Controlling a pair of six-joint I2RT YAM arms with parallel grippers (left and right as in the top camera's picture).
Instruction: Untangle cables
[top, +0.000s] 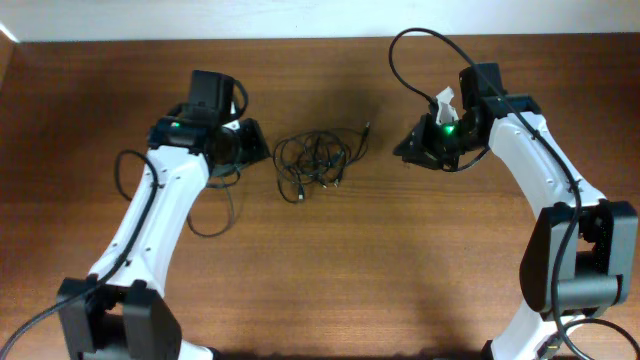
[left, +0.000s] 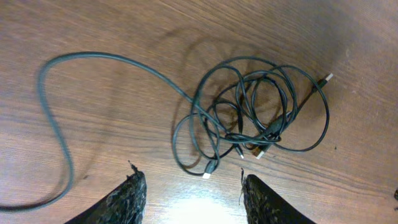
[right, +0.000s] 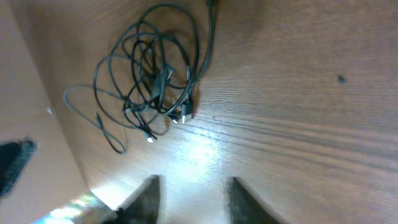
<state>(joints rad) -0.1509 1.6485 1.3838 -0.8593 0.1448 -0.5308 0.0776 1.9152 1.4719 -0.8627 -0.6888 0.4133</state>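
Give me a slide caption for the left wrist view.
Left tool, open and empty, facing a tangled bundle of thin black cables on the wooden table.

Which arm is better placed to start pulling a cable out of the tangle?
Left, probably. The left gripper is open and sits closer to the cables, with a plug lying just ahead of it. The right gripper is open too, but farther from them.

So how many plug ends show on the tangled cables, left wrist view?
4. One plug end sticks out at upper right, one lies at the tangle's lower edge, two sit together under its middle. Others may be hidden in the cables.
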